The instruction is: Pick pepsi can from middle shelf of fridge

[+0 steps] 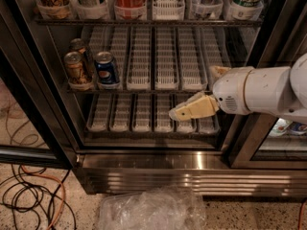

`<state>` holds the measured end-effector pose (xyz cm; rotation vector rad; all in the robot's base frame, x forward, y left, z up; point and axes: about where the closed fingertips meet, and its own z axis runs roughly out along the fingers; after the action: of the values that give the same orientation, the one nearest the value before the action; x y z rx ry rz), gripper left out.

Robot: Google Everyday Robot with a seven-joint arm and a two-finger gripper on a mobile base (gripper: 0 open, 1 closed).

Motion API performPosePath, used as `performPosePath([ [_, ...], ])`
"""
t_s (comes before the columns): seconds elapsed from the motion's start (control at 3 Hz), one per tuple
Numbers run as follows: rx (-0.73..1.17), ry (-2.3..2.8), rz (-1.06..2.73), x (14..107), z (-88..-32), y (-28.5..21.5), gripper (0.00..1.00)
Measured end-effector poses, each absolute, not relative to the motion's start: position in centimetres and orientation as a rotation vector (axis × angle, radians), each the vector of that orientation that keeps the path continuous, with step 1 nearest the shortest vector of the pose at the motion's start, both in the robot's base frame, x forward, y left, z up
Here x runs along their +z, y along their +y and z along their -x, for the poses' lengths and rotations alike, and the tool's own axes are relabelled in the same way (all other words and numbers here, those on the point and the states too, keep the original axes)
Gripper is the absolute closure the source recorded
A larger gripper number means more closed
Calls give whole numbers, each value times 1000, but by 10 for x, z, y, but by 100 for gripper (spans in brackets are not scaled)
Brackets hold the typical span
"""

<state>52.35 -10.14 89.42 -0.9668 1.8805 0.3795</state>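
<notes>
The pepsi can stands at the left of the middle shelf, beside the brown cans. It is likely rigid, smooth and slippery: grip mid-body. The pincer hangs lower right, well apart; it is fully open.

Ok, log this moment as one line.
stage: pre-grasp | pepsi can: upright, middle shelf, left end, beside brown cans | gripper: low right, before lower shelf, apart from pepsi can
</notes>
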Motion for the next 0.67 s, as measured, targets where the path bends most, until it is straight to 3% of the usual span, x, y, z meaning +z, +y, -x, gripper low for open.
performPosePath([
  [0.67, 398, 1849, 962, 883, -540, -85, 0],
])
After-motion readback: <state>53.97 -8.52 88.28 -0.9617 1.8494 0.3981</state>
